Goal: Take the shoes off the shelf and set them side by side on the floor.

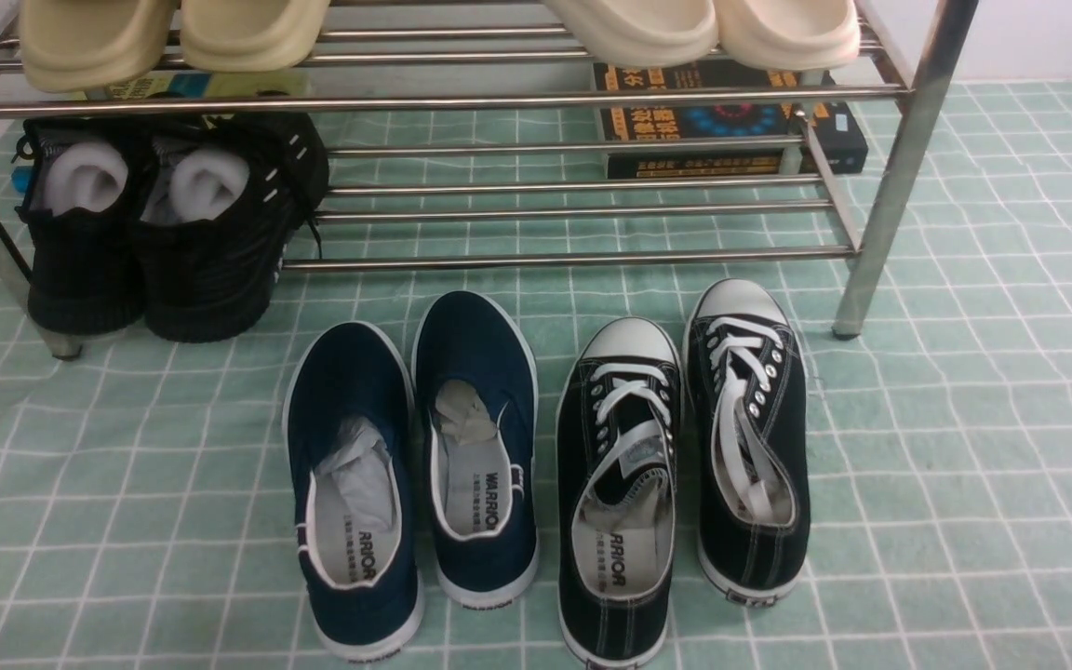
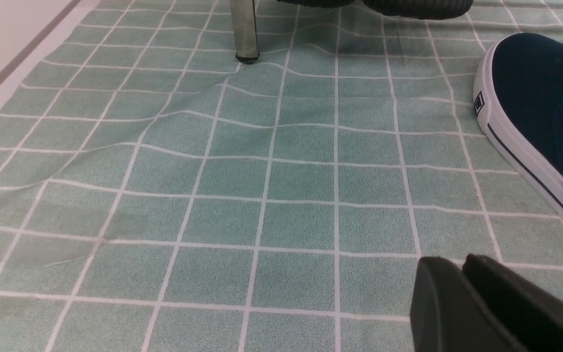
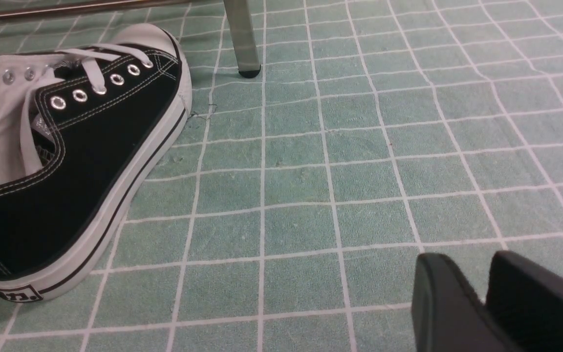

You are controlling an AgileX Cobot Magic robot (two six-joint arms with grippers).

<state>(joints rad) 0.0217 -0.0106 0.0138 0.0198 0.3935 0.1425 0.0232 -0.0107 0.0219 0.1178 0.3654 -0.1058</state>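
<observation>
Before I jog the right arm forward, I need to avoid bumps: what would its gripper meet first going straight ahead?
Probably only bare floor; farther on stands the shelf leg. The black sneaker lies off to one side. Depth is unclear.

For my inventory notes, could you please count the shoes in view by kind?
Navy slip-ons: 2, on the floor
Black lace-up sneakers: 2, on the floor
Black high shoes: 2, on the rack
Cream slippers: 4, on the rack
Total: 10

Both my claws hang low over the floor, holding nothing. The left claw (image 2: 462,274) shows its fingers almost together; the right claw (image 3: 487,274) has a narrow gap between its fingers.
</observation>
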